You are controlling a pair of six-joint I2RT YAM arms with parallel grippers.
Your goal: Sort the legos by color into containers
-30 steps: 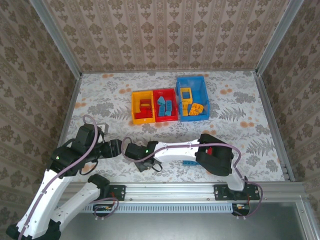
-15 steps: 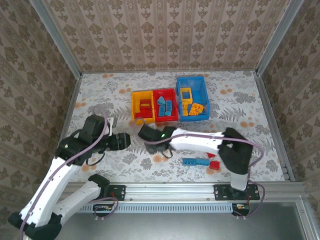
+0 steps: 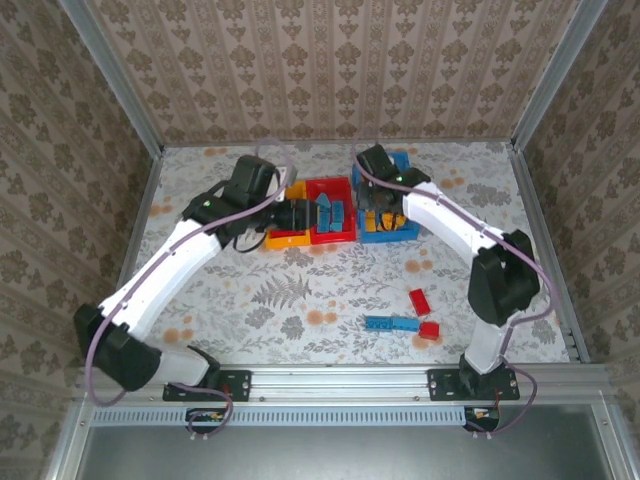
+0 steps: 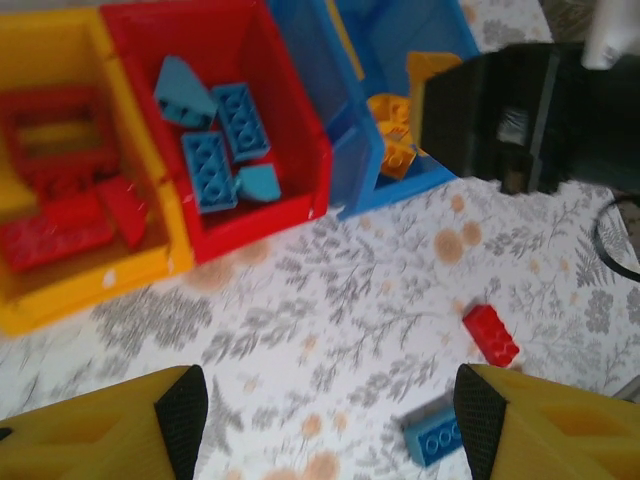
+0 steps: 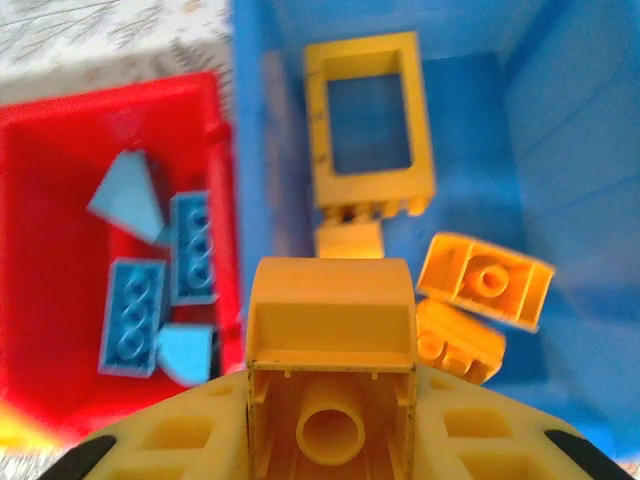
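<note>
Looking from above, the left fingers (image 3: 303,213) hover over the yellow bin (image 3: 272,240) and red bin (image 3: 335,240), the right fingers (image 3: 381,207) over the blue bin (image 3: 412,200). Two blue bricks (image 3: 392,323) and two red bricks (image 3: 419,300) lie loose on the bench (image 3: 220,290). Left wrist camera: fingers spread, empty. Right wrist camera: fingers clamp an orange-yellow brick (image 5: 332,300) above the blue bin.

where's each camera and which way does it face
Top external: above and behind, looking down on the table; both arms show.
Left wrist: looks down at the red bin; open left hand at bottom.
Right wrist: over the blue bin; right hand grips a yellow brick.
Both wrists share the red bin's blue bricks.
</note>
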